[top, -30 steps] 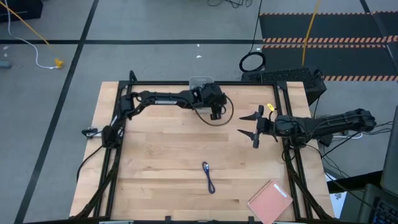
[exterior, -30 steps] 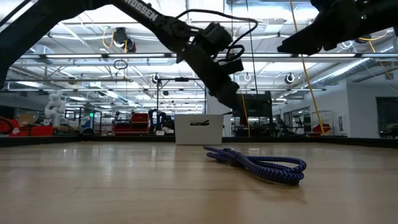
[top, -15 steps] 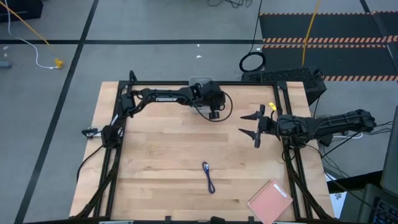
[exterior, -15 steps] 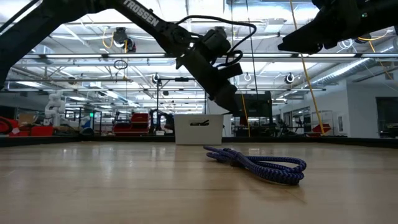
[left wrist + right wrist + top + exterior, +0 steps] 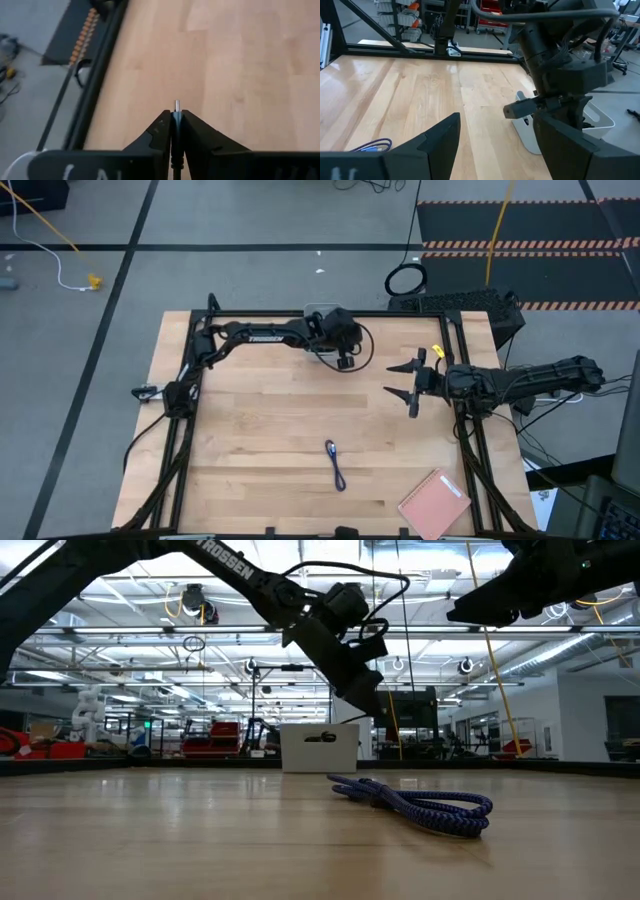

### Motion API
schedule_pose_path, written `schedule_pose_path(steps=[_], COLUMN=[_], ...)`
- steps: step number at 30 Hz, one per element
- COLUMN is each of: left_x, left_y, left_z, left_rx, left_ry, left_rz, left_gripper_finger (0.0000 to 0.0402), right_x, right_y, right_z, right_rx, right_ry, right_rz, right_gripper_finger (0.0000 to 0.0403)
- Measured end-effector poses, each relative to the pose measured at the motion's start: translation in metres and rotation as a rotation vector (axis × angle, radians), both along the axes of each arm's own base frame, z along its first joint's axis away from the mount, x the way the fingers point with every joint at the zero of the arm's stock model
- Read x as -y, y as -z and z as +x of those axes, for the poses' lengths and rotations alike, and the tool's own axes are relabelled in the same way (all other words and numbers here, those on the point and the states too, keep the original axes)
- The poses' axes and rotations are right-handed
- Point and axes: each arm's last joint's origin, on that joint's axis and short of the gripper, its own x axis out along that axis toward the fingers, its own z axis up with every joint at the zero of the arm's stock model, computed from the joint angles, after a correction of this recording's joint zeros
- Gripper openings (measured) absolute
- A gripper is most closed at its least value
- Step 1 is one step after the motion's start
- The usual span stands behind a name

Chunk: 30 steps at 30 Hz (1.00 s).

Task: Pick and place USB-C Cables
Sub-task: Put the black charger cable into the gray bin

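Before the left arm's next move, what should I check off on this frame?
1. Grip: left tool shut on black cable: ok.
2. Plug tip shows past the fingers: ok.
3. Position: left tool over white bin: not ok, it looks beside the bin in the high view.
4. Waiting arm: right tool open, apart from the left arm: ok.
5. Next pick: blue cable lies free on the table: ok.
6. Bin contents: cannot tell.

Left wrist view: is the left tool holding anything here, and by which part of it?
Yes. The left tool is shut on a thin black cable, gripped just behind its metal plug end, which pokes out past the fingertips. The right tool is open and empty.
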Motion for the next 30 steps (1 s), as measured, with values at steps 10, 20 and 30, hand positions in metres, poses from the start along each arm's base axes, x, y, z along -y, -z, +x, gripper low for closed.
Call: schedule_pose_path(steps=[10,20,30], left_x=[-0.012,-0.049,-0.062], left_y=[-0.025,-0.012,0.006], left_z=[-0.022,-0.045,-0.045], left_rx=[-0.034,-0.034,0.021], left_ry=[-0.236,-0.485,-0.576], left_rz=[-0.017,-0.163,-0.232], left_gripper_finger=[0.0024,0.0063,0.0066], right_x=[0.0,0.0,0.0], right_y=[0.001,0.001,0.0], right_z=[0.0,0.0,0.0], right_rx=[-0.01,-0.001,0.001], right_ry=[-0.001,0.002,0.002], right_rz=[0.003,0.028,0.027], right_gripper_finger=[0.0242,0.0242,0.0242])
